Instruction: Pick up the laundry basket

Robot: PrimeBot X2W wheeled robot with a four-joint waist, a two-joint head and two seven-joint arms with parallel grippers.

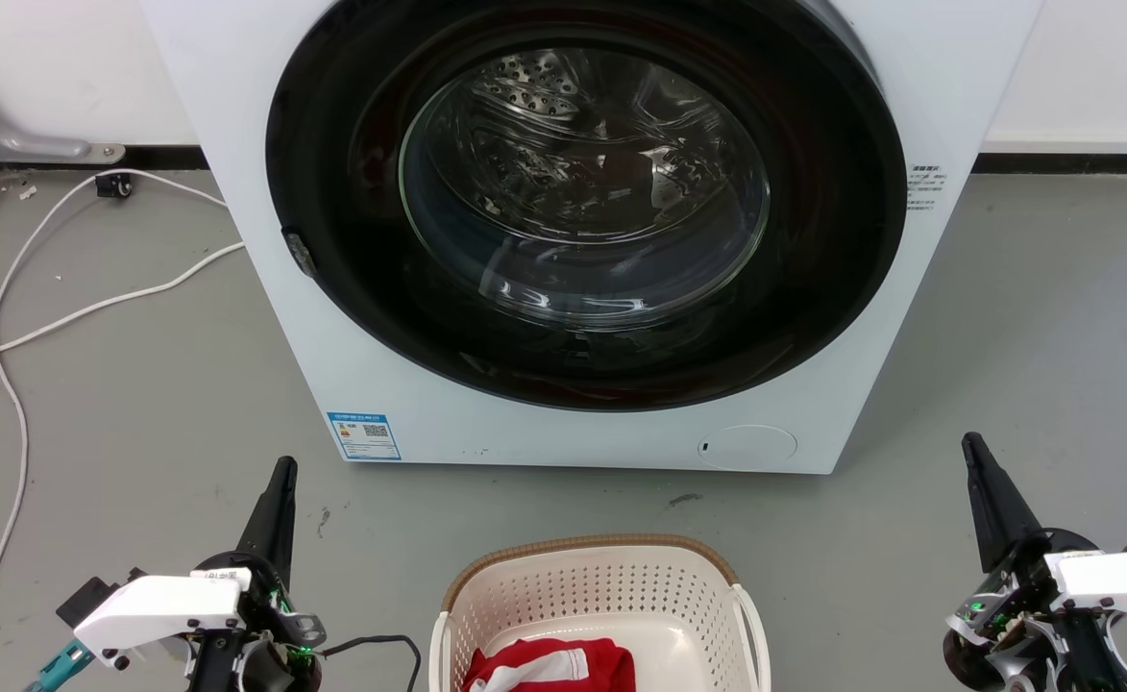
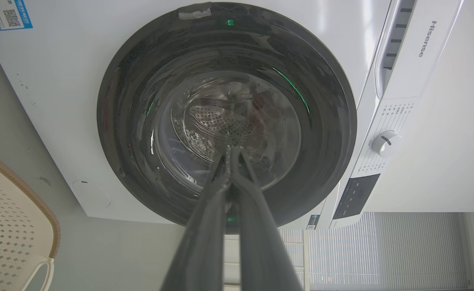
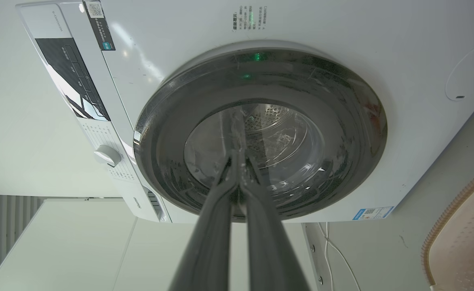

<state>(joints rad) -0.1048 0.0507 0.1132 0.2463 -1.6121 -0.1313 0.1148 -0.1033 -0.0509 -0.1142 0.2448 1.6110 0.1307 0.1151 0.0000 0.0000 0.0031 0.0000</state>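
The laundry basket (image 1: 601,596), cream-white with perforated walls and a brown woven-look rim, stands on the floor at the bottom middle of the head view, with a red and white garment (image 1: 553,666) inside. My left gripper (image 1: 280,476) hangs shut to the basket's left, well apart from it. My right gripper (image 1: 974,450) is shut far off to the basket's right. A corner of the basket (image 2: 14,226) shows at the lower left of the left wrist view beside the closed left gripper (image 2: 232,150). The basket's rim (image 3: 455,218) shows at the right of the right wrist view, with the right gripper (image 3: 237,121) shut.
A white front-loading washing machine (image 1: 611,404) with its round glass door (image 1: 582,192) shut stands just beyond the basket. White cables (image 1: 92,308) trail over the grey floor at the left. Bare floor lies on both sides of the basket.
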